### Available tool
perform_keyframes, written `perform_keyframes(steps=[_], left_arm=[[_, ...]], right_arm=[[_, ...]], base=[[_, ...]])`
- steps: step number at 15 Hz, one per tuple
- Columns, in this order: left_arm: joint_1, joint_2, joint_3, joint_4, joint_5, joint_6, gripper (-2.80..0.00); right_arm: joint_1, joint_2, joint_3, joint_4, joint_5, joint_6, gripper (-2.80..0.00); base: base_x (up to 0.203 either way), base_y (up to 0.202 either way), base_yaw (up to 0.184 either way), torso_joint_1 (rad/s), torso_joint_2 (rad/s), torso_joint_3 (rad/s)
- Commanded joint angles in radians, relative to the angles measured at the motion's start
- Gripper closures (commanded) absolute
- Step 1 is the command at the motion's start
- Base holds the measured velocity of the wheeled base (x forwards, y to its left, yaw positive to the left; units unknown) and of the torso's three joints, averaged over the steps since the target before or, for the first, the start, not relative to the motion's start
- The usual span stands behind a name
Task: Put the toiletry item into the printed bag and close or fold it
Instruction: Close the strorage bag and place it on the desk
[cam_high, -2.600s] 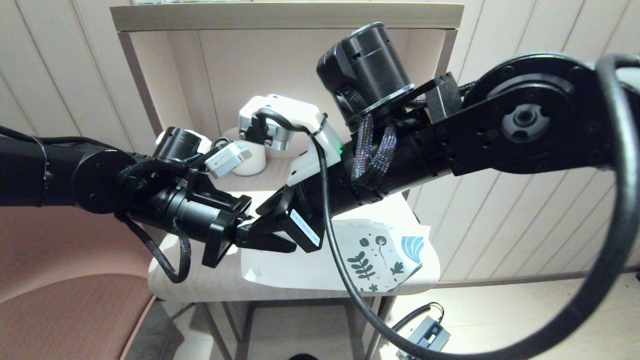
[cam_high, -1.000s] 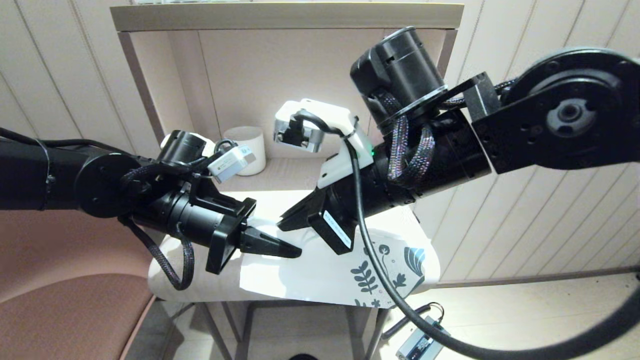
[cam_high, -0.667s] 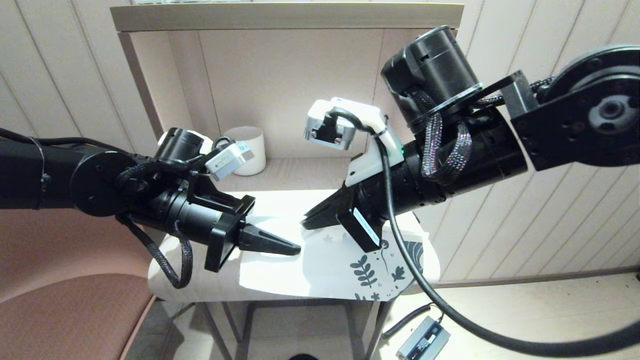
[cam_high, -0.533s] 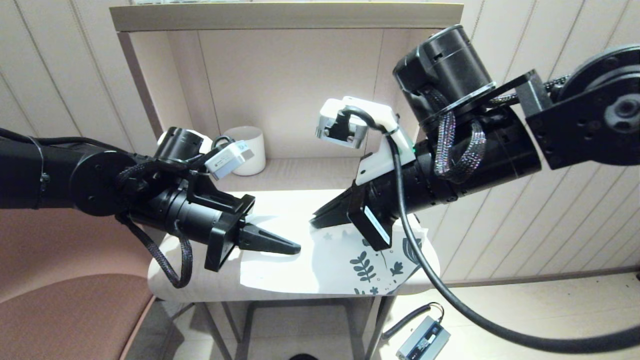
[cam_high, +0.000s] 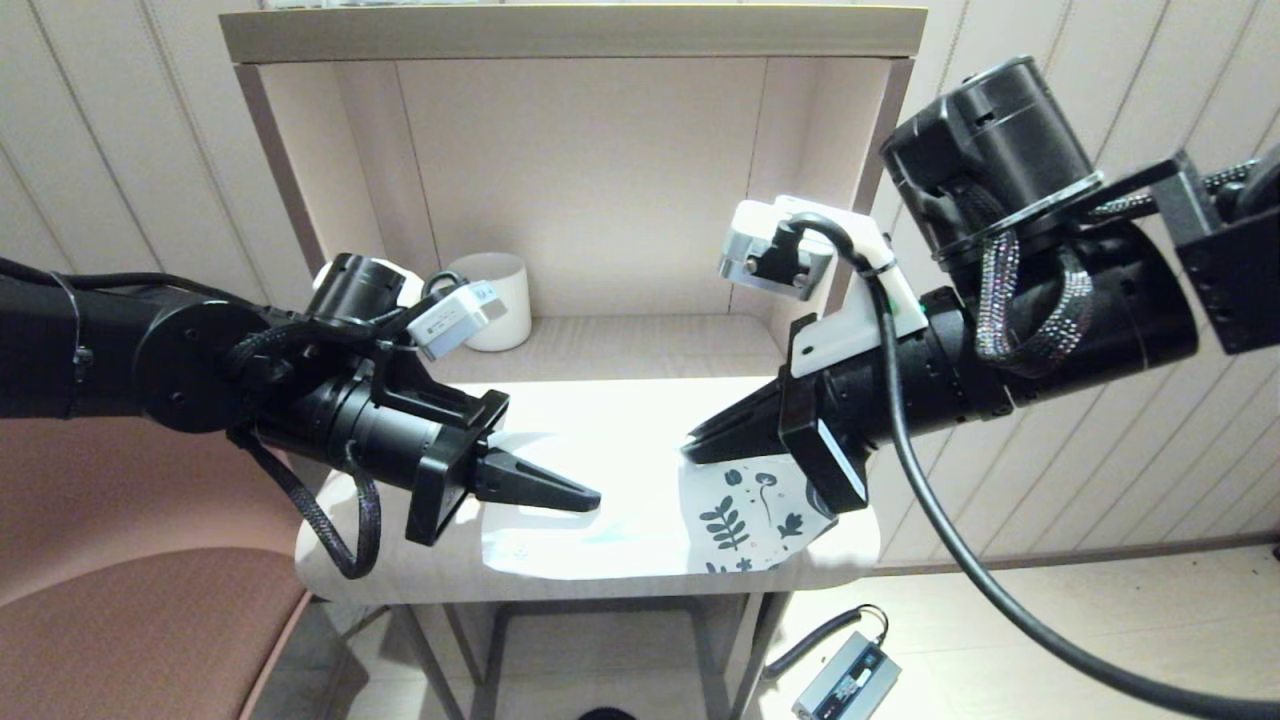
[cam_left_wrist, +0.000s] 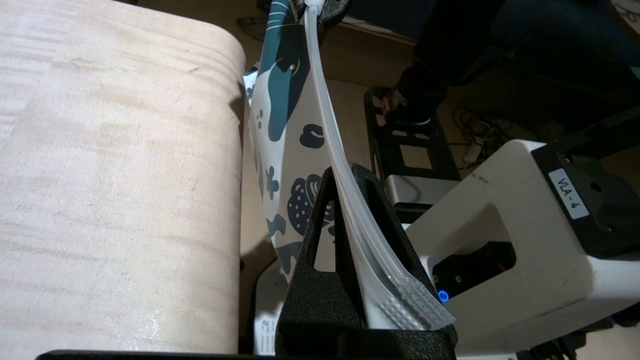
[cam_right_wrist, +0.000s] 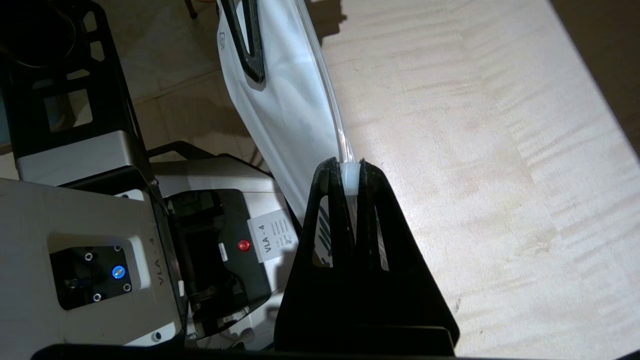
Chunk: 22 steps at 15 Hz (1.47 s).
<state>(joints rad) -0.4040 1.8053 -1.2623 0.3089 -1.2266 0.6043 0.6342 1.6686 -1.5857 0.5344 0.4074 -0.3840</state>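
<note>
The printed bag (cam_high: 640, 535) hangs upright over the small table's front edge, with its leaf prints (cam_high: 745, 505) at the right end. My left gripper (cam_high: 590, 497) is shut on the plain end of the bag's zip edge (cam_left_wrist: 325, 115); its tips (cam_left_wrist: 345, 172) pinch the strip. My right gripper (cam_high: 695, 452) is shut on the white zip slider (cam_right_wrist: 350, 177) near the middle of the bag (cam_right_wrist: 280, 100). Between the two grippers the zip edge runs taut. The toiletry item is not in view.
A white ribbed mug (cam_high: 497, 300) stands at the back left of the table (cam_high: 600, 420), under a shelf. A pink chair (cam_high: 130, 620) is at the lower left. A small grey device (cam_high: 850, 680) with a cable lies on the floor.
My right gripper has slid right along the bag's top edge, from next to the left gripper out toward the printed end. The left gripper has held still on the plain end.
</note>
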Motion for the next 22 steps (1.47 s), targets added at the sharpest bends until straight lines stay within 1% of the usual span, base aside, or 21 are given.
perform_keyframes(steps=[1, 6, 8, 12, 18, 22], left_arm=[[0.001, -0.003, 0.0, 0.001, -0.007, 0.003, 0.0], [0.001, -0.003, -0.003, 0.001, -0.007, 0.003, 0.0], [0.001, -0.003, -0.002, 0.001, -0.007, 0.003, 0.0], [0.001, -0.002, 0.0, -0.001, -0.007, 0.003, 0.0], [0.001, 0.002, 0.0, -0.001, -0.005, 0.003, 0.0], [0.001, 0.002, 0.0, -0.001, -0.005, 0.003, 0.0]], right_arm=[[-0.028, -0.048, 0.042, -0.002, 0.004, -0.003, 0.0], [-0.096, -0.116, 0.127, -0.004, 0.005, -0.004, 0.0], [-0.128, -0.139, 0.156, -0.004, 0.027, -0.005, 0.0], [-0.184, -0.177, 0.202, -0.004, 0.039, -0.006, 0.0], [-0.235, -0.216, 0.266, -0.005, 0.048, -0.015, 0.0], [-0.24, -0.217, 0.277, -0.005, 0.056, -0.014, 0.0]], base=[[0.0, 0.0, 0.0, 0.0, 0.0, 0.0], [0.0, 0.0, 0.0, 0.0, 0.0, 0.0], [0.0, 0.0, 0.0, 0.0, 0.0, 0.0], [0.0, 0.0, 0.0, 0.0, 0.0, 0.0], [0.0, 0.0, 0.0, 0.0, 0.0, 0.0], [0.0, 0.0, 0.0, 0.0, 0.0, 0.0]])
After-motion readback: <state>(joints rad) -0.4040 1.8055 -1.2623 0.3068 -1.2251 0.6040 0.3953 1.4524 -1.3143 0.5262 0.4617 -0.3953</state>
